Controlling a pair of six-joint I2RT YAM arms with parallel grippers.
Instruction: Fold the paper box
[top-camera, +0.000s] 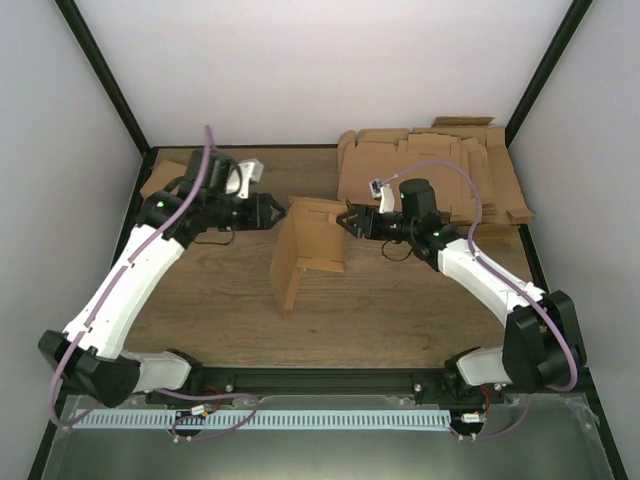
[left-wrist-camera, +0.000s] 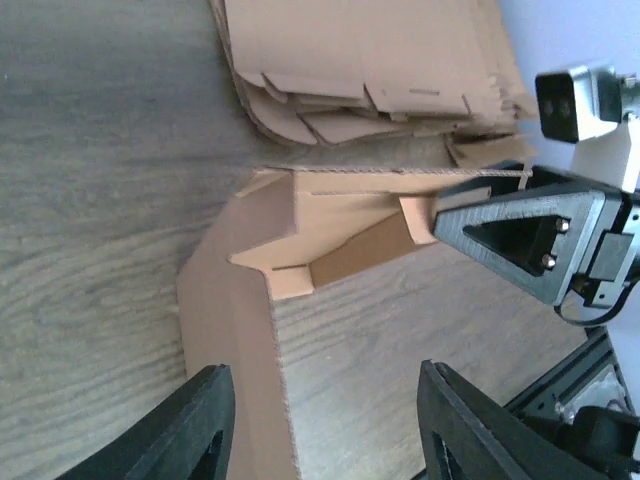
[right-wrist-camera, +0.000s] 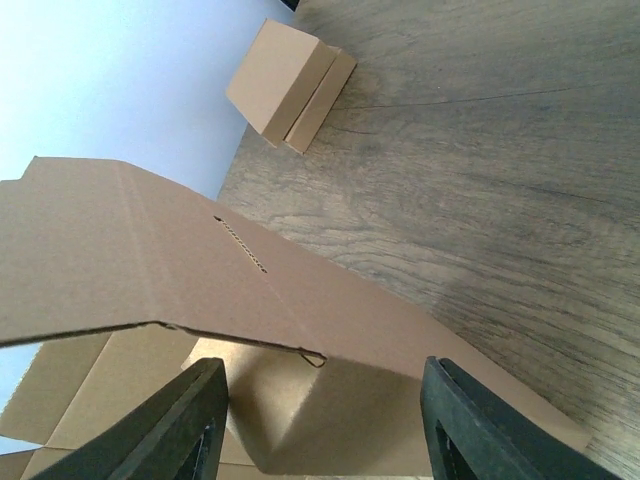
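The paper box (top-camera: 310, 250) stands half folded in the middle of the table, one brown wall upright and a flap hanging toward the front. My left gripper (top-camera: 275, 212) is at its left upper corner, open. In the left wrist view a strip of the paper box (left-wrist-camera: 225, 330) runs just inside the left finger (left-wrist-camera: 190, 430), with no pinch on it. My right gripper (top-camera: 347, 220) faces the box's right edge, open. In the right wrist view a panel of the paper box (right-wrist-camera: 200, 290) reaches between the wide-spread fingers (right-wrist-camera: 480, 420).
A thick pile of flat cardboard blanks (top-camera: 430, 170) lies at the back right, close behind the right arm. A second brown box (top-camera: 160, 180) sits at the back left, also seen as a small box (right-wrist-camera: 290, 85) by the wall. Black frame posts border the table.
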